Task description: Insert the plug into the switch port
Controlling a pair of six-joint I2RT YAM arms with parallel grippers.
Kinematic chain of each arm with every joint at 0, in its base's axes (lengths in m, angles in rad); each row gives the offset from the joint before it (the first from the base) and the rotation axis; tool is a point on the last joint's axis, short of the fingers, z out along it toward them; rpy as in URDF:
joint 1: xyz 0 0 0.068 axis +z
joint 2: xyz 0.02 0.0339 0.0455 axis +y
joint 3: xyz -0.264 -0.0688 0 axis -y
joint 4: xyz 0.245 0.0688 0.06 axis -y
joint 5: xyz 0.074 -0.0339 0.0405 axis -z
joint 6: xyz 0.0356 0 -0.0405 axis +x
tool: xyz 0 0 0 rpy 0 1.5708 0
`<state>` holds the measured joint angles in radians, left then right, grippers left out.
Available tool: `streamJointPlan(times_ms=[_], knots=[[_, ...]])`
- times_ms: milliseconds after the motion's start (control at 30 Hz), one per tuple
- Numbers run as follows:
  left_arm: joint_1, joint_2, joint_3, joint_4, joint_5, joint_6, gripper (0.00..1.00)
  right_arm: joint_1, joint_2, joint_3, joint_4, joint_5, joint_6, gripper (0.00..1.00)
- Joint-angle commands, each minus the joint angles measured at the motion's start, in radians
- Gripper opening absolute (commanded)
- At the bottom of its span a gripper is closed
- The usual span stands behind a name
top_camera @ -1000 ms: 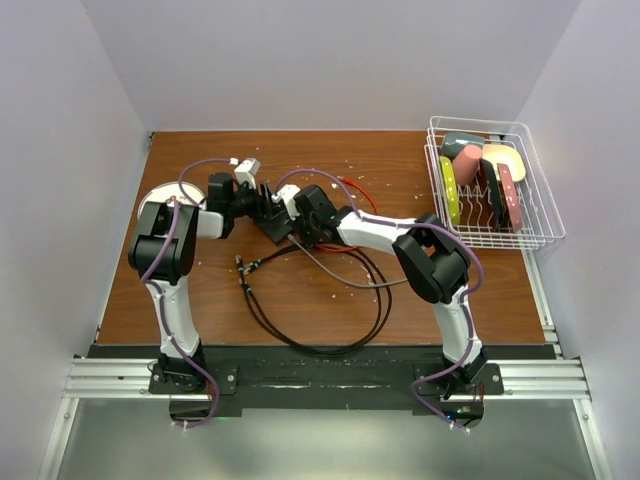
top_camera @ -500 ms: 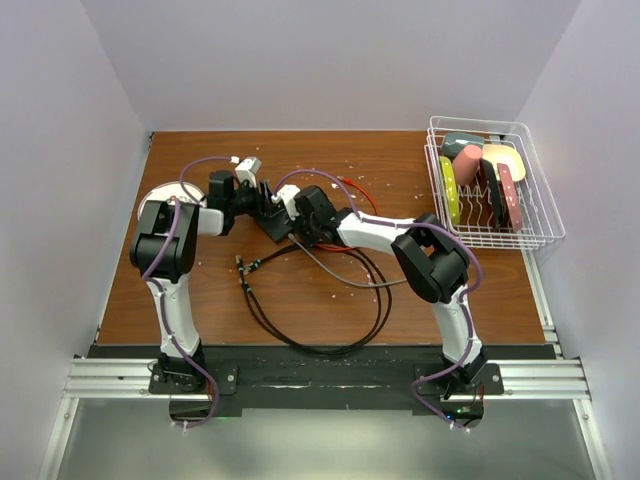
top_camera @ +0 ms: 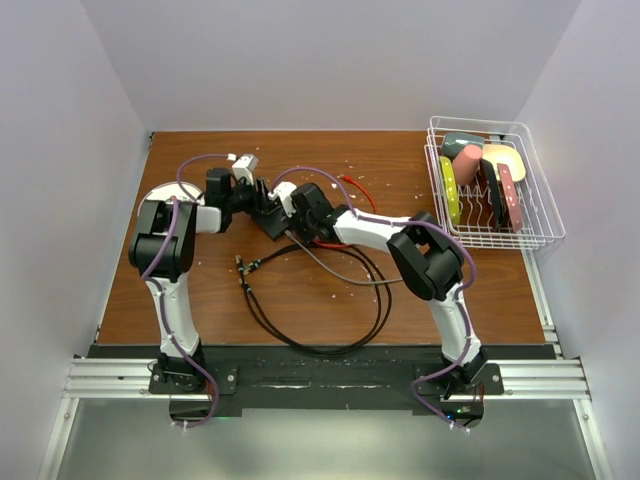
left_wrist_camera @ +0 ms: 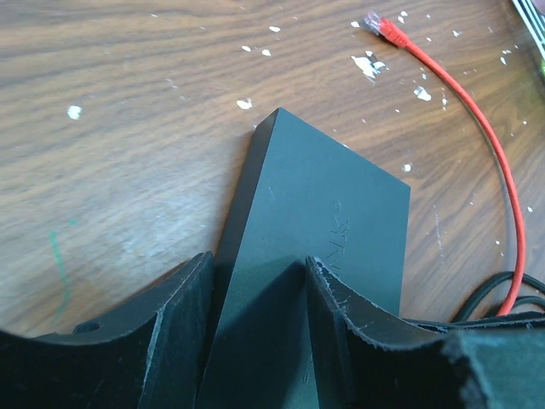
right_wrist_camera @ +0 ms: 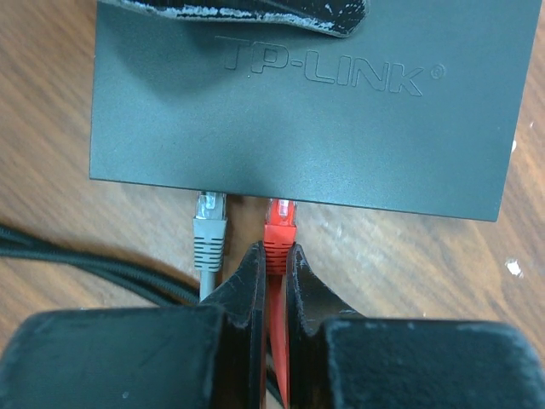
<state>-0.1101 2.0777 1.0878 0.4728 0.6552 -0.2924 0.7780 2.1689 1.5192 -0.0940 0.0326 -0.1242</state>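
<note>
Red and nearest, the plug [right_wrist_camera: 280,228] sits just ahead of the right gripper [right_wrist_camera: 274,264], whose fingers are pressed tight on the cable just behind the boot. Its clear tip meets the switch port [right_wrist_camera: 281,201] in the near edge of the switch [right_wrist_camera: 306,128], just beside a seated grey plug [right_wrist_camera: 209,234]. My advice is to push straight along the plug's axis with no twist (the latch wants to click home) while the switch is braced. The switch is flat, matte black and lettered on top. Beyond, on the wooden table [left_wrist_camera: 128,128], the left gripper [left_wrist_camera: 260,298] straddles it, fingers apparently clamped against it.
</note>
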Motion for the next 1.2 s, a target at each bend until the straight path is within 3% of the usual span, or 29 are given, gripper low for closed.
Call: streamJointPlan(times_ms=[0, 300, 433, 600, 900, 1033, 1133, 1167], knots=[[-0.074, 0.016, -0.008, -0.146, 0.276, -0.050, 0.36, 0.007, 0.066, 0.151, 0.278, -0.046, -0.015, 0.00], [-0.074, 0.007, -0.005, -0.161, 0.265, -0.042, 0.36, 0.007, 0.111, 0.228, 0.238, -0.040, -0.005, 0.00], [-0.069, -0.002, 0.009, -0.163, 0.207, -0.045, 0.44, 0.007, 0.059, 0.179, 0.229, -0.034, 0.009, 0.00], [-0.054, -0.013, 0.067, -0.244, 0.086, -0.018, 0.56, 0.006, 0.005, 0.113, 0.194, -0.042, 0.037, 0.20], [-0.005, -0.094, 0.161, -0.361, -0.207, -0.016, 0.80, 0.007, -0.024, 0.105, 0.105, -0.014, 0.066, 0.37], [-0.005, -0.267, 0.089, -0.356, -0.327, -0.020, 0.89, 0.007, -0.049, 0.099, 0.063, 0.038, 0.086, 0.50], [-0.005, -0.405, 0.006, -0.341, -0.390, -0.040, 0.93, 0.007, -0.093, 0.072, 0.056, 0.046, 0.097, 0.63], [-0.005, -0.441, -0.018, -0.335, -0.400, -0.048, 0.94, 0.009, -0.104, 0.061, 0.059, 0.044, 0.100, 0.73]])
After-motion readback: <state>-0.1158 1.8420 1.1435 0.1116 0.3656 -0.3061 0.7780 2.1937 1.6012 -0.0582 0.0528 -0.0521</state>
